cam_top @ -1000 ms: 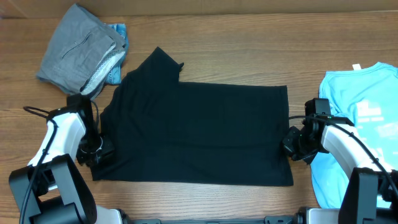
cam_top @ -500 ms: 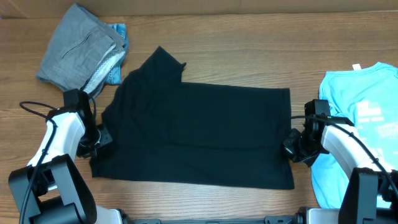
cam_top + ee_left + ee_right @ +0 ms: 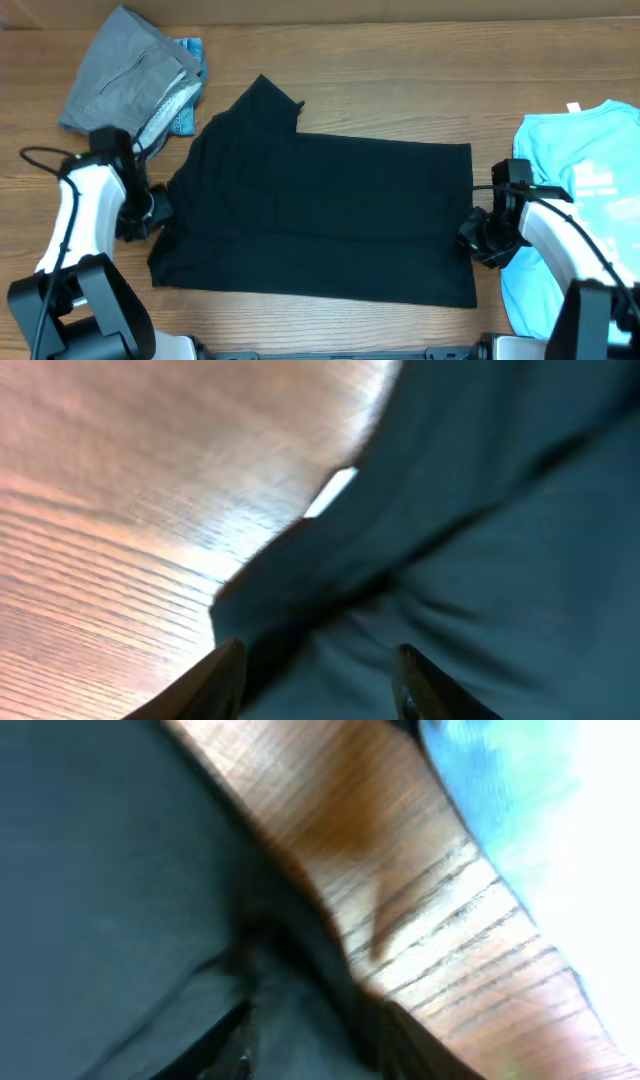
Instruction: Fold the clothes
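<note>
one black shirt [image 3: 320,215] flat, no fold yet; left gripper [image 3: 320,680] apart at its hem, right gripper [image 3: 310,1045] open.

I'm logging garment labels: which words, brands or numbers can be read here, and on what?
No text is legible.
Blue shirt, white print: too small to read.
Black shirt, white tag: blurred, nothing readable.
</note>
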Controlling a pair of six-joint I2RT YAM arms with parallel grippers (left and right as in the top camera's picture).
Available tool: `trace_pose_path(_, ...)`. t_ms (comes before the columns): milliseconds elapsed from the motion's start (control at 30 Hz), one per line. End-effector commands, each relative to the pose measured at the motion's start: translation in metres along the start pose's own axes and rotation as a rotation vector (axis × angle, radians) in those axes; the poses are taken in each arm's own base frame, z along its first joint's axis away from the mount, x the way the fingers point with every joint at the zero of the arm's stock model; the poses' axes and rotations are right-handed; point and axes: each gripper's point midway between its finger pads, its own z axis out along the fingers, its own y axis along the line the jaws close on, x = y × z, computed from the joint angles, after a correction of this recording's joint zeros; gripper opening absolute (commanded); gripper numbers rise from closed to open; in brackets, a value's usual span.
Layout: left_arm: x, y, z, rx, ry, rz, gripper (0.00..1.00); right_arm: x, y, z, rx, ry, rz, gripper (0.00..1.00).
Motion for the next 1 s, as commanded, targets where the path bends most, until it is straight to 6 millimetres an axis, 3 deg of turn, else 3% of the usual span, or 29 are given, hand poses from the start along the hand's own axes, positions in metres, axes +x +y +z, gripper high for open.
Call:
trace_pose_path(0, -0.029, -0.036, -0.048, 0.169, -0.106, 0.12, 0.5, -0.028, 0.027, -0.058, -0.127, -0.185, -0.028, 0.52)
trace_pose_path(100, -0.046, -0.072, -0.091, 0.278, -0.211, 0.243, 0.57, -0.037, 0.046, -0.107, -0.238, -0.306, -0.099, 0.67)
trace_pose_path(200, -0.068, -0.113, -0.13, 0.361, -0.369, 0.383, 0.63, -0.04, 0.075, -0.154, -0.381, -0.408, -0.253, 0.7)
trace_pose_path(267, -0.083, -0.134, -0.144, 0.359, -0.468, 0.444, 0.61, -0.041, 0.086, -0.178, -0.441, -0.453, -0.307, 0.72)
trace_pose_path(333, -0.097, -0.154, -0.145, 0.327, -0.54, 0.489, 0.61, -0.041, 0.095, -0.194, -0.485, -0.475, -0.336, 0.73)
trace_pose_path(433, -0.113, -0.183, -0.127, 0.296, -0.569, 0.538, 0.61, -0.041, 0.1, -0.198, -0.51, -0.481, -0.346, 0.73)
trace_pose_path(700, -0.156, -0.265, -0.038, 0.315, -0.524, 0.633, 0.61, -0.039, 0.098, -0.193, -0.498, -0.462, -0.342, 0.74)
trace_pose_path(833, -0.18, -0.286, -0.011, 0.306, -0.554, 0.642, 0.73, -0.038, 0.096, -0.19, -0.491, -0.451, -0.339, 0.74)
trace_pose_path(967, -0.197, -0.296, 0.01, 0.303, -0.597, 0.633, 0.76, -0.038, 0.092, -0.179, -0.464, -0.428, -0.329, 0.74)
